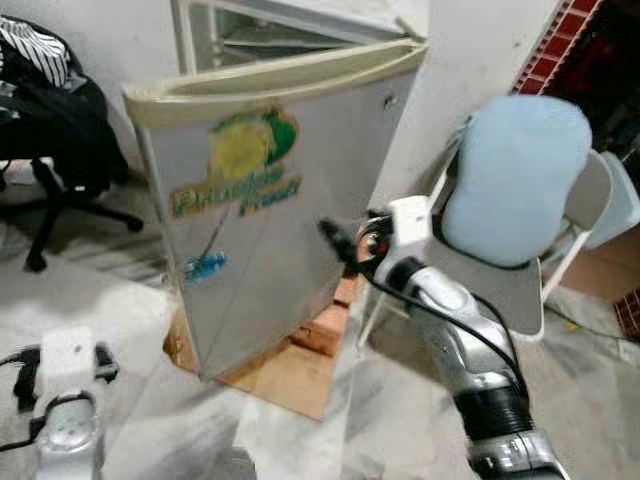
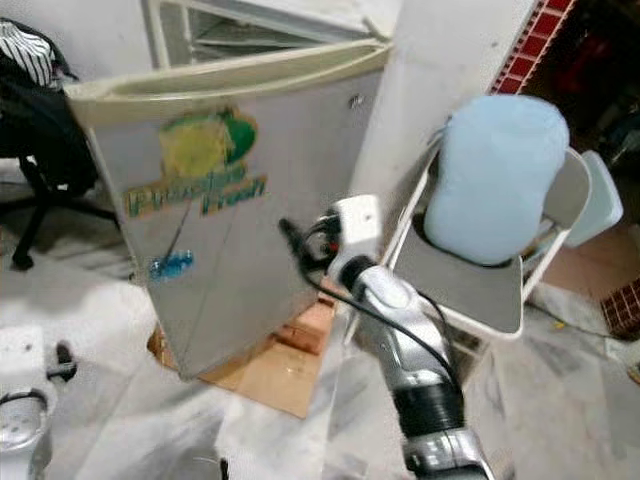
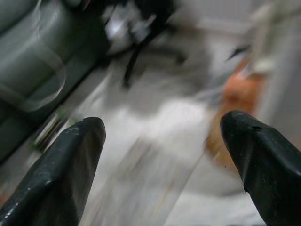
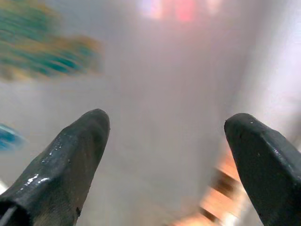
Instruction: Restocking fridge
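Note:
A small grey fridge [image 1: 260, 200] stands on a wooden board, its door bearing a green and yellow sticker [image 1: 250, 150]. The door hangs partly open, and shelves show in the cabinet behind it [image 1: 290, 35]. My right gripper [image 1: 335, 240] is raised in front of the door's lower right part, close to its face, fingers open with nothing between them. In the right wrist view the grey door panel [image 4: 164, 94] lies just beyond the two fingertips. My left gripper [image 3: 164, 165] hangs low at the lower left, open and empty, over the pale floor.
A folding chair [image 1: 520, 290] with a light blue cushion [image 1: 515, 180] stands right of the fridge, close to my right arm. A black office chair [image 1: 50, 130] draped with clothes is at the left. The wooden board [image 1: 290, 375] sticks out under the fridge.

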### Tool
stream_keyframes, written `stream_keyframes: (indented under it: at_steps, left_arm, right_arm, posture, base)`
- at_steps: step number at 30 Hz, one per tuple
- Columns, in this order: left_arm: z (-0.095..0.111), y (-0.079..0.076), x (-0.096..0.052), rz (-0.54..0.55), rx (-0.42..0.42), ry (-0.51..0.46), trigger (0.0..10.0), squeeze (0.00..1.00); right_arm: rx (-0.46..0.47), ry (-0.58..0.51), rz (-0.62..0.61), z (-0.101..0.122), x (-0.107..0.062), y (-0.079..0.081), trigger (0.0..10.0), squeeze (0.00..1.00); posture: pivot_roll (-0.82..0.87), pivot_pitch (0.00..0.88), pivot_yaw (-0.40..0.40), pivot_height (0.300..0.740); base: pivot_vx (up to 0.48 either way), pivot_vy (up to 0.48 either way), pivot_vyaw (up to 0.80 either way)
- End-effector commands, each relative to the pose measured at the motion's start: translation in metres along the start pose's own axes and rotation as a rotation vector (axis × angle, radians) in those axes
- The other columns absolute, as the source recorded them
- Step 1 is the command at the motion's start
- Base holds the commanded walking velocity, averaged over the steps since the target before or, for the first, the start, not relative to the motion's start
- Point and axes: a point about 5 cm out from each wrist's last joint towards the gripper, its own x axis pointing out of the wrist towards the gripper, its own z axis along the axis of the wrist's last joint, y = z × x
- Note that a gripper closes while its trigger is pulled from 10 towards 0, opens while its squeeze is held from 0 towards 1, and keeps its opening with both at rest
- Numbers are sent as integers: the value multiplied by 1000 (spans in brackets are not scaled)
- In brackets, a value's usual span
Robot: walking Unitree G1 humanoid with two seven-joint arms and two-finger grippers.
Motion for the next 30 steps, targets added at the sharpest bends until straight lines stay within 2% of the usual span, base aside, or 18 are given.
stream_keyframes:
  at_steps: [1, 2, 5, 9, 11, 17, 22, 30]
  left_arm:
    - [14, -13, -1, -49, 19, -69, 10000, 0]
    - [14, -13, -1, -49, 19, -69, 10000, 0]
    - [33, -23, -2, -87, 27, -173, 10000, 0]
    - [51, -37, -6, -161, -18, -253, 10000, 0]
    - [57, -46, -12, -234, -34, -288, 10000, 0]
    - [58, -52, -15, -274, -52, -273, 10000, 0]
    - [62, -58, -17, -327, -27, -307, 10000, 0]
    - [62, -61, -21, -348, -18, -303, 10000, 0]
  right_arm:
    - [-14, -28, -65, 3, -6, -12, 10000, 0]
    - [-14, -28, -65, 3, -6, -12, 10000, 0]
    - [-27, -32, -126, -3, -15, -19, 10000, 0]
    - [-22, -27, -162, -9, -23, -20, 10000, 0]
    - [-20, -20, -165, -13, -26, -19, 10000, 0]
    - [-30, -20, -180, -14, -27, -20, 10000, 0]
    - [-27, -14, -192, -14, -28, -23, 10000, 0]
    - [-24, -8, -185, -15, -26, -20, 10000, 0]
  posture:
    - [119, 0, -75, 740]
    - [119, 0, -75, 740]
    - [104, 0, -68, 740]
    - [94, 0, -66, 740]
    - [89, 0, -59, 740]
    - [80, 0, -55, 740]
    - [75, 0, -55, 740]
    - [79, 0, -60, 740]
  base:
    - [0, 0, 0]
    - [0, 0, 0]
    - [0, 0, 0]
    - [0, 0, 0]
    - [0, 0, -800]
    - [0, 0, -800]
    - [-337, 307, -800]
    - [-350, 333, -800]
